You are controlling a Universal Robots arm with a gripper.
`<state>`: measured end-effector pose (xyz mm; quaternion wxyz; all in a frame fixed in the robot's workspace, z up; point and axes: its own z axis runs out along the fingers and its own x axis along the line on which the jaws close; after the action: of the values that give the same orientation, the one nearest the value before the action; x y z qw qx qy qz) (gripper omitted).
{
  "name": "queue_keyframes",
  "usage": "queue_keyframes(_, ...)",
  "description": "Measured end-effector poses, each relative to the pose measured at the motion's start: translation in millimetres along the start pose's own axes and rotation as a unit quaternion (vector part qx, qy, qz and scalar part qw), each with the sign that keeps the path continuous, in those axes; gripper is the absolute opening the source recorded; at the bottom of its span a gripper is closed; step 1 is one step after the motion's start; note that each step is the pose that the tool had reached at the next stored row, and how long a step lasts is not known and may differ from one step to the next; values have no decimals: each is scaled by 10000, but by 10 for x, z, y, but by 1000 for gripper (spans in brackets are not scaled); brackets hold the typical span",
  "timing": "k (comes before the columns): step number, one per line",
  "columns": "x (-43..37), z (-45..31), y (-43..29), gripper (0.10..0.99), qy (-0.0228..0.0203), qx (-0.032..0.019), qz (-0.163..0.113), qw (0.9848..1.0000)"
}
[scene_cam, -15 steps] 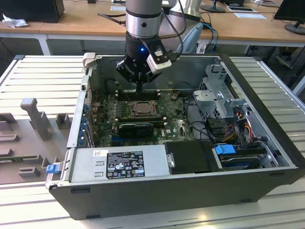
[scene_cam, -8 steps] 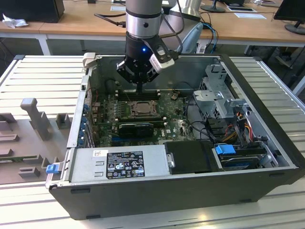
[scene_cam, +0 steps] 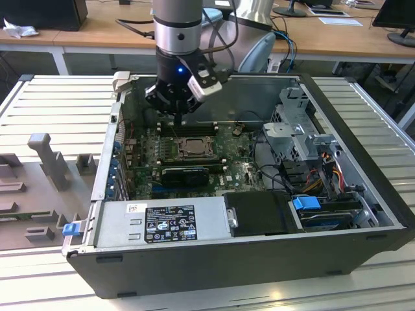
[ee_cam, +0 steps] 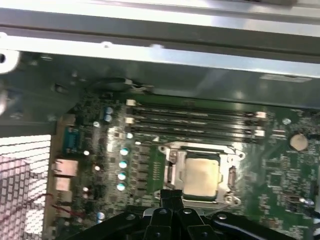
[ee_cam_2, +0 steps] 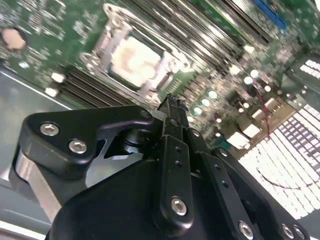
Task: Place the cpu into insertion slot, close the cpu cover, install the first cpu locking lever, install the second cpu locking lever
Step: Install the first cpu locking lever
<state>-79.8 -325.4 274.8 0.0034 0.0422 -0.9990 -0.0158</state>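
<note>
First wrist view: hovering near insertion slot (ee_cam: 197,148), gripper (ee_cam: 171,194) fingers (ee_cam: 167,196) pressed together, nothing pinched; inside, cpu (ee_cam: 201,173) framed by lowered cpu cover (ee_cam: 175,170).

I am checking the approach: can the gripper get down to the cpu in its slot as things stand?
Probably yes. The gripper hangs close by the cpu, the case is open on top, and nothing stands between them.
</note>
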Motion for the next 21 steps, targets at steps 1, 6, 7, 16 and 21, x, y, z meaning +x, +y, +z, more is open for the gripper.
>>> queue_keyframes(1,57,6,5,106,-2,-23,-1,10000)
queue_keyframes(6,238,99,67,106,-8,-101,-1,9999)
queue_keyframes(7,251,117,94,106,-9,-103,-2,9999)
queue_keyframes(16,274,163,276,106,-11,-117,34,9999)
queue_keyframes(21,260,172,335,106,-11,-117,39,9999)
